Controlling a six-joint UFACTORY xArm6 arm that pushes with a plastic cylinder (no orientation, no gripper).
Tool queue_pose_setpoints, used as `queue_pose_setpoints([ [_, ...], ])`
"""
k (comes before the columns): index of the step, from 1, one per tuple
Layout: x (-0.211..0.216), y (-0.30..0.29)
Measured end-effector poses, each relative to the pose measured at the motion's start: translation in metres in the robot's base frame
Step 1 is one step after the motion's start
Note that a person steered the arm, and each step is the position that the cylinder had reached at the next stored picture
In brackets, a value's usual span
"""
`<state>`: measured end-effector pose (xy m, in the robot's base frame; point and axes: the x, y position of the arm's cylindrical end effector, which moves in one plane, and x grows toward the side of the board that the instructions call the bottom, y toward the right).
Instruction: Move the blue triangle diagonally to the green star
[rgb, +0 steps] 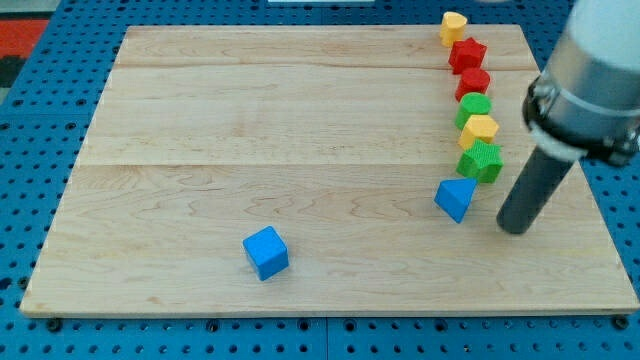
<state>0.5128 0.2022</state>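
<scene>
The blue triangle (456, 197) lies on the wooden board (250, 130) at the view's right, just below and left of the green star (481, 161), almost touching it. My tip (513, 228) rests on the board to the right of and slightly below the blue triangle, a short gap away. The dark rod rises up and right from it to the grey arm body.
A column of blocks runs up the right side above the green star: a yellow block (480, 130), a green block (474, 106), two red blocks (473, 82) (467, 54), and a yellow block (454, 26). A blue cube (265, 252) sits at lower centre.
</scene>
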Motion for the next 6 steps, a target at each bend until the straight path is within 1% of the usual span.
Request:
queue_pose_setpoints([
  [1, -0.015, -0.096],
  [2, -0.001, -0.219],
  [3, -0.005, -0.144],
  [4, -0.042, -0.133],
  [5, -0.077, -0.209],
  [6, -0.003, -0.218],
])
